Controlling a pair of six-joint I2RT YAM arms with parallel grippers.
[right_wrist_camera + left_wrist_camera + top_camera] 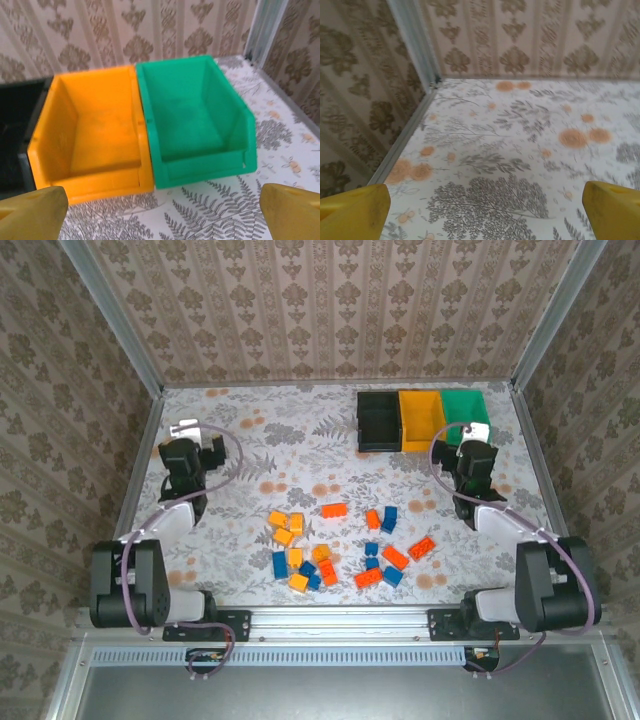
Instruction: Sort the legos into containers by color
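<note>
Several legos lie scattered on the floral table between the arms: yellow-orange ones (287, 526), blue ones (280, 563) and red-orange ones (334, 510). The containers stand joined in a row at the back right: black (377, 421), yellow-orange (420, 420) and green (464, 408). My left gripper (196, 445) hovers open over bare table at the far left (482, 215), well away from the bricks. Just in front of the green bin (195, 115) and the yellow-orange bin (95, 130), my right gripper (471, 437) stands open (162, 212), with nothing between its yellow fingers (290, 210).
Patterned walls with metal corner posts (415, 45) close in the table on three sides. A metal rail (340, 620) runs along the near edge between the arm bases. Bare table lies between the left gripper and the bins.
</note>
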